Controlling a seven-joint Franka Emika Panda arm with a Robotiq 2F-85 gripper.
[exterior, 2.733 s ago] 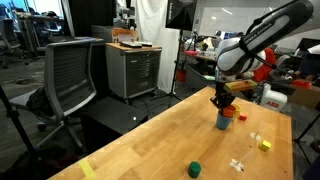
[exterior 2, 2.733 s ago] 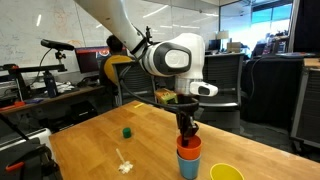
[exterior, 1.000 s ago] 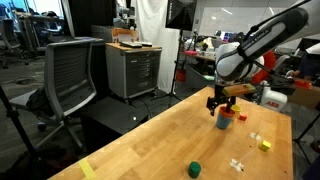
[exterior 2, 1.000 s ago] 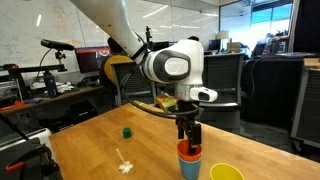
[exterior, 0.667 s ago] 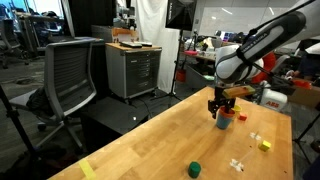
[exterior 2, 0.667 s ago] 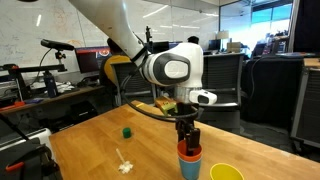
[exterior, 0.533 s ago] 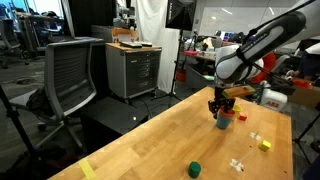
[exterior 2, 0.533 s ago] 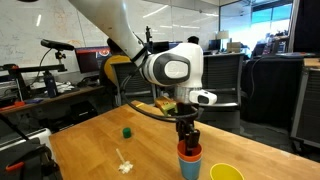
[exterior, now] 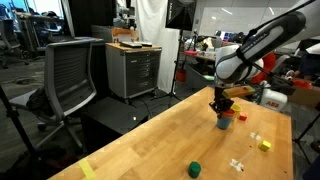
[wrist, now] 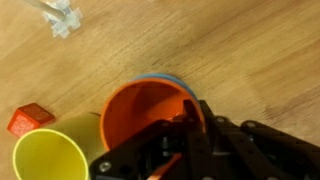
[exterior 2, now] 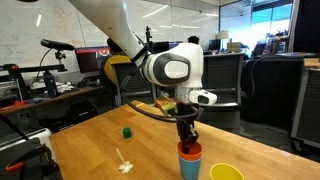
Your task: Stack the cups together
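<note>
The orange-red cup (wrist: 140, 108) sits nested in the blue cup (wrist: 168, 78), of which only a thin rim shows in the wrist view. In both exterior views the orange-red cup (exterior 2: 189, 152) (exterior: 226, 113) stands in the blue cup (exterior 2: 188, 169) (exterior: 224, 123). My gripper (exterior 2: 187, 138) (exterior: 222, 104) (wrist: 168, 128) comes straight down and is shut on the orange-red cup's rim, one finger inside it. The yellow cup (wrist: 45, 155) (exterior 2: 226, 173) stands upright and empty right beside the stack.
On the wooden table (exterior: 150, 145) lie a dark green stubby piece (exterior: 195, 169) (exterior 2: 127, 131), a tiny yellow block (exterior: 265, 145), white scraps (exterior: 237, 164) (wrist: 60, 15) and a small red block (wrist: 28, 118). An office chair (exterior: 70, 70) stands beyond the table edge.
The orange-red cup has sunk deeper into the blue cup with my gripper on it. Over the last second nearly nothing moves.
</note>
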